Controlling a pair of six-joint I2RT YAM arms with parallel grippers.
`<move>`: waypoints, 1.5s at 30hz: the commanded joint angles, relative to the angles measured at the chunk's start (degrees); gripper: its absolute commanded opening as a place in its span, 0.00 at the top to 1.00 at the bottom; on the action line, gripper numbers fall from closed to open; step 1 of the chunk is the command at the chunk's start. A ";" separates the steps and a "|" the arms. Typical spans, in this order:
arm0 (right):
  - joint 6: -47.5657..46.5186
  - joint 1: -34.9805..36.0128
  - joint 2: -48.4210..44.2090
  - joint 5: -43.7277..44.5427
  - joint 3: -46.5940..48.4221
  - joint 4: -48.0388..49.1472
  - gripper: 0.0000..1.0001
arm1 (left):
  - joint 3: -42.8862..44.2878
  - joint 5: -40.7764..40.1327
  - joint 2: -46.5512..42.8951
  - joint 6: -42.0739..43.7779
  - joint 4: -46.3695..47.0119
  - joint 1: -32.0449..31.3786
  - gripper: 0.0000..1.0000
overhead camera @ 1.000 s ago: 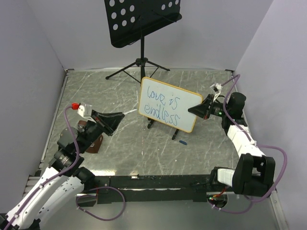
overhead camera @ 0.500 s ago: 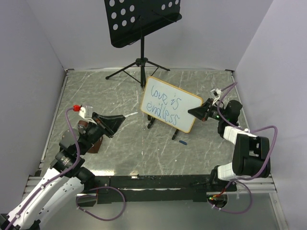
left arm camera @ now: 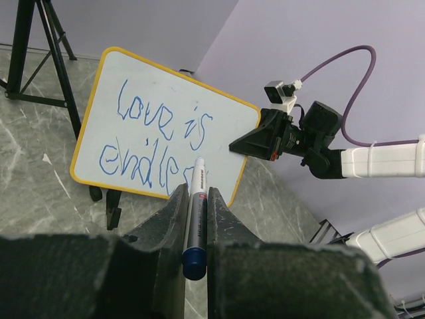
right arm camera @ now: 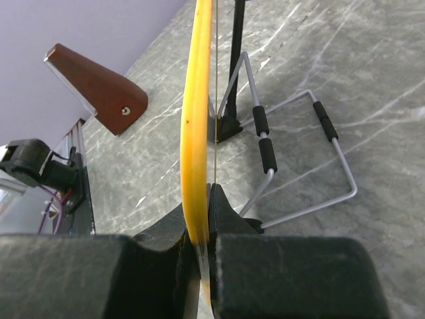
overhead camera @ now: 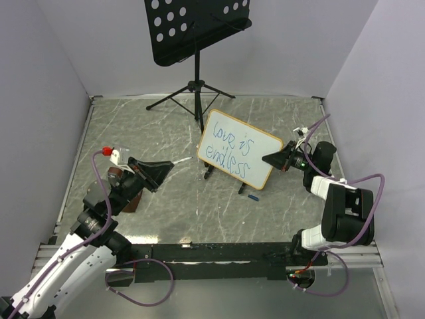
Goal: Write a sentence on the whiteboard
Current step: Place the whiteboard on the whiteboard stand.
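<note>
Centre-table, toward 1 o'clock: whiteboard (overhead camera: pixel 264 154) on wire stand (right arm camera: pixel 292 153), bearing sentence (overhead camera: pixel 229 149) "love is endless". Right gripper (overhead camera: pixel 269 158) clamped on its 3 o'clock edge. Left gripper (overhead camera: pixel 167 166), 9 o'clock side, closed on marker (left arm camera: pixel 196 212).

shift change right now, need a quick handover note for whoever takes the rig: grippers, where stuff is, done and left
Left gripper: shut on the marker, tip aimed at the whiteboard, not touching it.
Right gripper: shut on the whiteboard's right edge; it stands in front of the music stand.
Done: the sentence "love is endless" is written in blue, two lines.
Left: probably only releasing the whiteboard and putting the marker down. A small blue piece, maybe its cap, lies on the table.
</note>
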 commanded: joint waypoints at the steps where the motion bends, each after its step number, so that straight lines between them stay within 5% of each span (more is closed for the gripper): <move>1: -8.48 -0.25 -3.48 0.55 2.58 -11.16 1.00 | -0.60 0.83 -0.80 -1.09 2.56 0.29 0.99; 13: -5.96 -0.34 4.07 -8.23 8.12 -9.18 1.00 | -0.51 1.45 -1.50 -1.01 1.68 0.29 0.99; 16: 6.90 -0.25 6.44 -11.31 5.93 6.08 1.00 | -0.51 1.28 -1.32 -0.75 1.85 0.29 0.99; 17: 12.99 -0.34 9.14 -11.84 5.05 23.53 1.00 | -0.68 1.36 -1.24 -0.74 1.94 0.29 0.99; 20: 38.22 -0.34 17.57 -12.72 5.04 50.60 1.00 | -0.68 1.80 -0.53 -0.83 2.47 0.29 0.99; 23: 35.66 -0.43 17.01 -11.75 4.08 50.34 1.00 | -0.33 2.06 -0.09 -0.75 2.64 0.29 0.99; 27: 20.49 -0.43 11.29 -10.70 3.37 34.56 1.00 | -0.07 1.80 -0.09 -0.30 2.03 0.29 0.99; 31: -2.74 -0.25 6.37 -7.63 8.36 -3.87 1.00 | -0.07 2.42 0.69 -0.39 2.47 0.38 0.99; 45: -23.84 1.60 7.24 -8.59 18.04 -33.22 1.00 | 0.02 2.24 -0.36 -0.04 1.33 0.38 0.99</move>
